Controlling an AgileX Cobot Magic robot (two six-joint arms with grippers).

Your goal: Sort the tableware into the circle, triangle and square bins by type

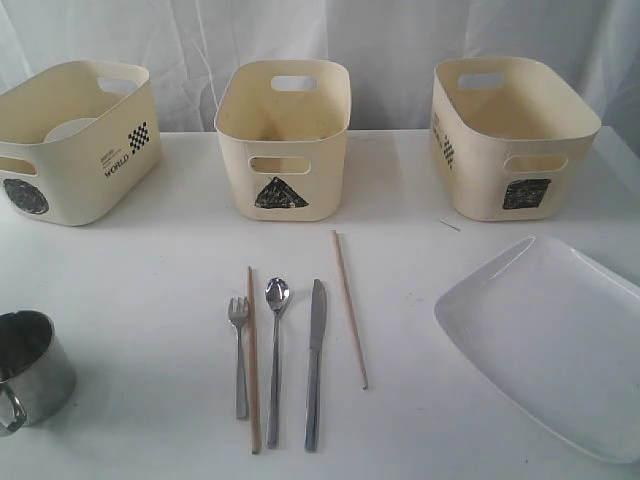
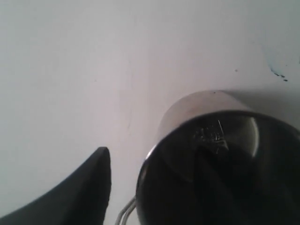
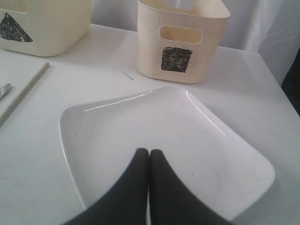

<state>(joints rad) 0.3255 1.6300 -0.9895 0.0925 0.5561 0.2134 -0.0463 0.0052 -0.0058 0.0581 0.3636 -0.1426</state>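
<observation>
- The steel mug (image 1: 30, 365) stands at 8 o'clock on the white tabletop (image 1: 150, 270). The frame edge cuts off its side and most of its wire handle.
- Neither arm appears in the exterior view; only the wrist views show the hands.
- Left hand (image 2: 150, 159), above the mug: one matte dark finger (image 2: 79, 197) shows, clear of the mug's brushed wall. The other finger cannot be made out against the mug's dark inside. The jaws stand wide, with no grip to be seen.
- Right hand (image 3: 149, 152): its black fingers are pressed together and empty, over the near part of the plate (image 1: 550, 340).
- The plate lies at 4 o'clock. It is glossy white and rounded-square, with a raised rim, and the frame clips its outer corner.
- Only a pale sliver of the white bowl (image 1: 70, 128) shows, inside the circle bin (image 1: 80, 140) at 10 o'clock. That bin is cut by the frame, but its dark mark is whole.
- The triangle bin (image 1: 283, 135) at 12 and the square bin (image 1: 510, 135) at 2 are cream, with rounded corners and slot handles. Their floors are mostly hidden.
- From the centre toward 6 lie the fork (image 1: 238, 350), near chopstick (image 1: 253, 360), spoon (image 1: 275, 350) and knife (image 1: 315, 365), side by side.
- The far chopstick (image 1: 350, 310) is thin pale wood and lies slanted at the knife's 3 o'clock side, apart from it.
</observation>
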